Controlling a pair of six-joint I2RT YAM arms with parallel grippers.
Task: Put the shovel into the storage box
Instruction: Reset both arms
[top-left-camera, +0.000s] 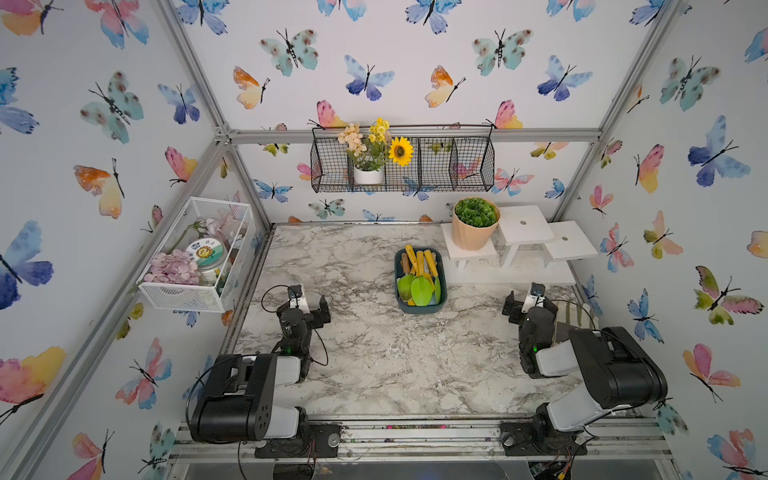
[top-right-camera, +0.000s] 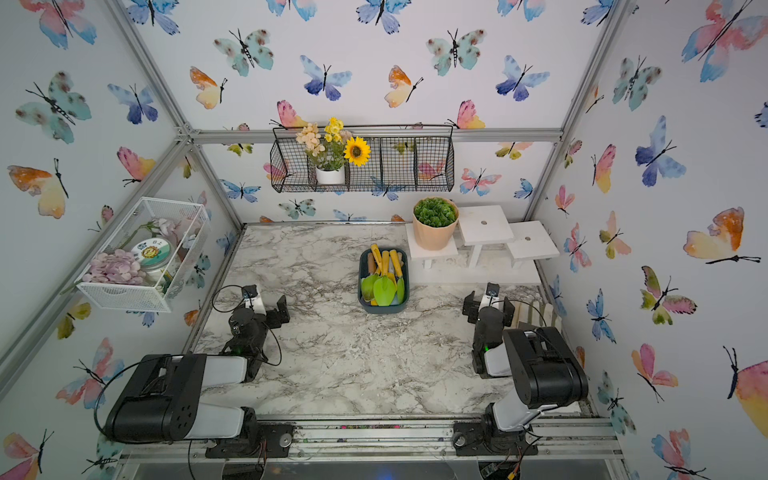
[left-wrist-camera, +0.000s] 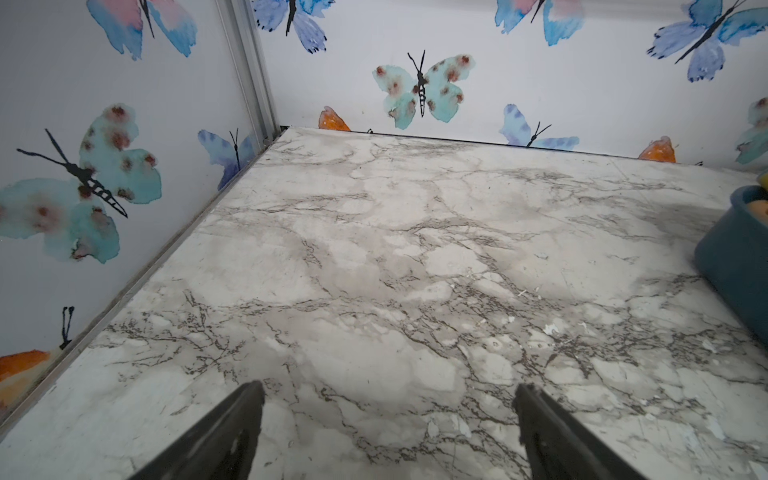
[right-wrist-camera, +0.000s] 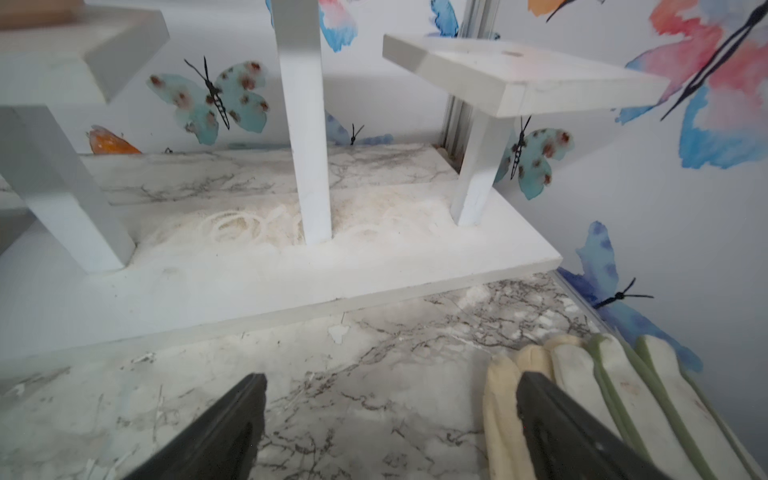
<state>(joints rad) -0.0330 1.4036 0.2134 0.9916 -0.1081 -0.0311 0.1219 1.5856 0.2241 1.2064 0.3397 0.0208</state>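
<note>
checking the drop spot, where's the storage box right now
In both top views the storage box sits on the marble table, near the middle, beside the white stand holding the potted plant.

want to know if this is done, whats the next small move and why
Probably no pick is left; I'd rest both arms where they are. The green shovel already lies inside the storage box with other yellow-handled tools, and the left gripper and right gripper are open, empty and apart from the box.
</note>
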